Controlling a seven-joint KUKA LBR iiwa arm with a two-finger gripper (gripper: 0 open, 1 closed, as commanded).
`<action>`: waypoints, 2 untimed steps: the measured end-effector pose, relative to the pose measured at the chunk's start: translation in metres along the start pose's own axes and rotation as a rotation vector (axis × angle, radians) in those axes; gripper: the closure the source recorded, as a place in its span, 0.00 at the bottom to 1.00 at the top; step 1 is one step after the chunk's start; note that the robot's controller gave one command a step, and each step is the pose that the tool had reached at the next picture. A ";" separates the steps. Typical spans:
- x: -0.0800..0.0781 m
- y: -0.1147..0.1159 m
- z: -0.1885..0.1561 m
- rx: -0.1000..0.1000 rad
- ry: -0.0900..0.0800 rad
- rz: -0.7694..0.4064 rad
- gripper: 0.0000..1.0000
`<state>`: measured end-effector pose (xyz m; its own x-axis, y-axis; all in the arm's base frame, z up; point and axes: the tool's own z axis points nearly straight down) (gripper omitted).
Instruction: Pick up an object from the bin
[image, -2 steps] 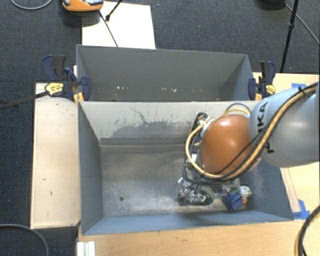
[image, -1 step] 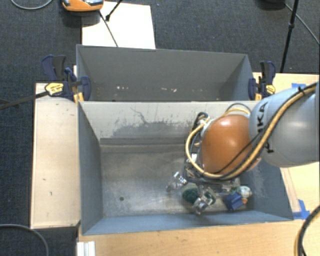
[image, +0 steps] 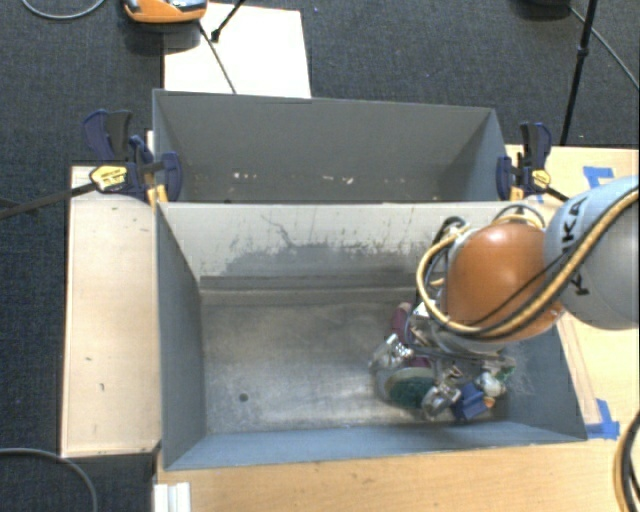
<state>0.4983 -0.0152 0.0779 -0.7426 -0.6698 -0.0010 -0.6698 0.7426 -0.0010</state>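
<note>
My gripper is low in the bin's front right corner, pushed into a small heap of loose things. A dark green rounded object lies just in front of and below it. To the right of that sits a small blue piece, with a white and green piece beyond it. A purple thing shows just behind the gripper. The arm's wrist hides much of the heap.
The arm comes in over the bin's right wall, with an orange dome and looped cables above the gripper. The heap lies close to the front and right walls. The grey floor stretches bare to the left and back.
</note>
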 end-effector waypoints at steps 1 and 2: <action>-0.002 0.003 0.000 -0.002 -0.001 0.002 1.00; 0.070 -0.074 -0.117 0.003 -0.002 -0.413 1.00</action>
<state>0.4964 -0.1170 0.1948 -0.4111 -0.9116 -0.0017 -0.9116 0.4111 -0.0042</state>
